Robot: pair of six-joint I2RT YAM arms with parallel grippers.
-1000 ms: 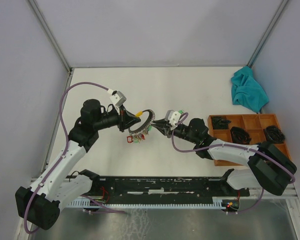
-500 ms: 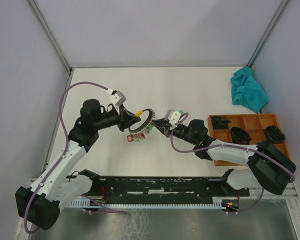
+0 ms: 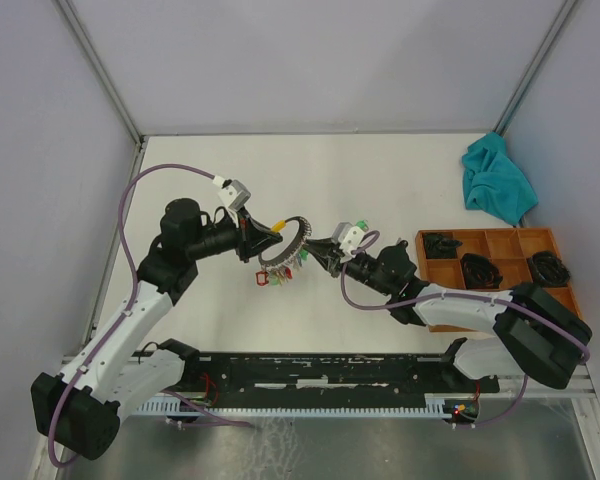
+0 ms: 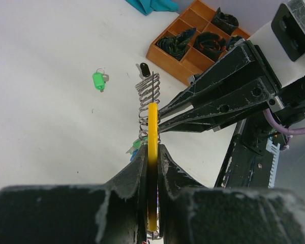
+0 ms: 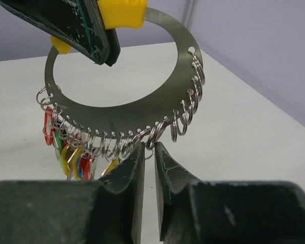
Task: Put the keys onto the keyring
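Note:
The keyring (image 3: 283, 243) is a flat silvery ring with a yellow handle (image 4: 152, 122). It carries a row of small split rings (image 5: 185, 112) and red, yellow and green tagged keys (image 5: 66, 152). My left gripper (image 4: 152, 150) is shut on the yellow handle and holds the ring upright above the table. My right gripper (image 5: 149, 147) is below the ring's lower edge, its fingers nearly together with one split ring (image 5: 151, 138) caught between the tips. On the table lie a loose green-headed key (image 4: 98, 80) and a black-headed key (image 4: 144, 68).
An orange compartment tray (image 3: 490, 232) with black coiled items stands at the right, beside my right arm. A teal cloth (image 3: 497, 182) lies at the back right. Grey walls close in the table on the left, the back and the right.
My right arm has shifted slightly at the keyring's lower edge and its jaws have narrowed a little. The left gripper and the keyring have stayed in place.

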